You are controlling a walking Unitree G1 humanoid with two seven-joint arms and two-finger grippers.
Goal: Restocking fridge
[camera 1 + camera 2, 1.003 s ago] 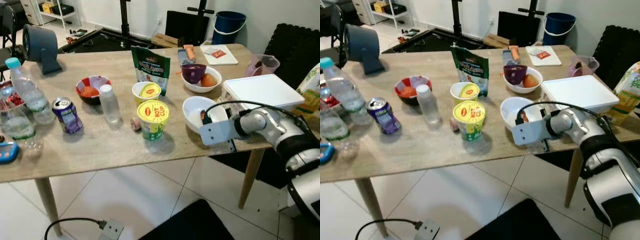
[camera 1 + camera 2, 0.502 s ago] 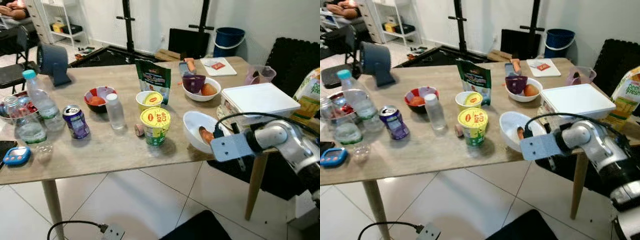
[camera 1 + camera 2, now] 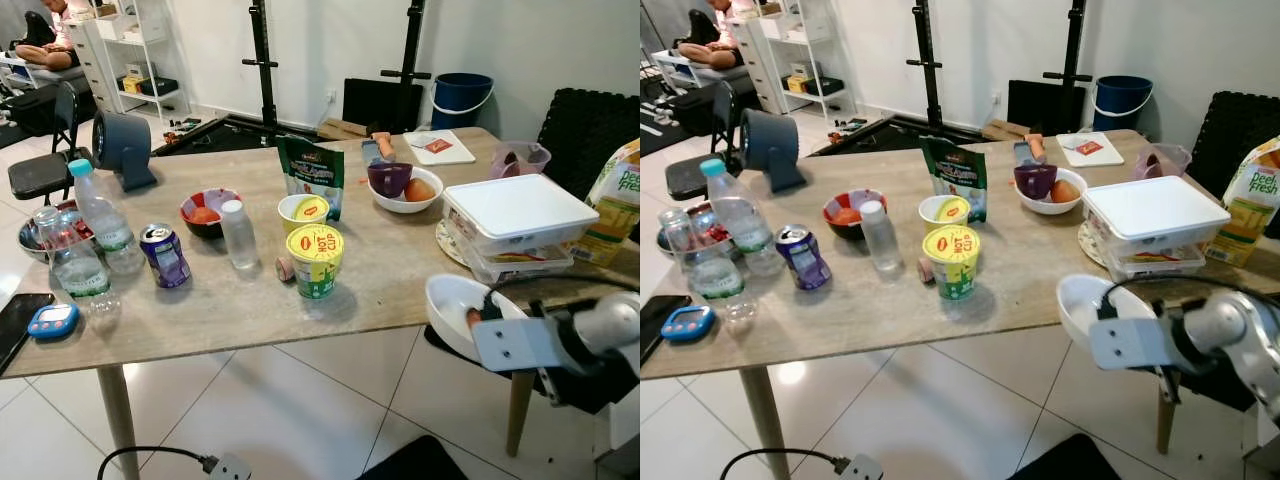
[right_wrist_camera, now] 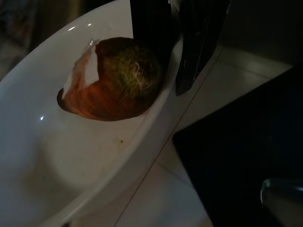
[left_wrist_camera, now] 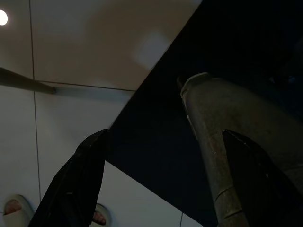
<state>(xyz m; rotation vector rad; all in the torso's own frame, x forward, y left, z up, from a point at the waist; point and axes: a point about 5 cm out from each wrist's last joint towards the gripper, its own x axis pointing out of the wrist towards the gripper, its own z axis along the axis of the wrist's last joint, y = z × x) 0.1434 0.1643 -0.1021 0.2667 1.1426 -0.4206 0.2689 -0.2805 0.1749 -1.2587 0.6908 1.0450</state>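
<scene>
Right wrist view: right end effector clamped on white bowl's rim, brownish food inside.

Right claw pinched on white bowl rim, left claw hanging, fingers spread

Home room, food-laden table, tiled floor

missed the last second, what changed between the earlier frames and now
The right gripper, shut on the white bowl's rim, has drawn the bowl back past the near edge, the carrot piece inside. The camera has pulled back too. The hot cup, can and bottles kept their places.
</scene>
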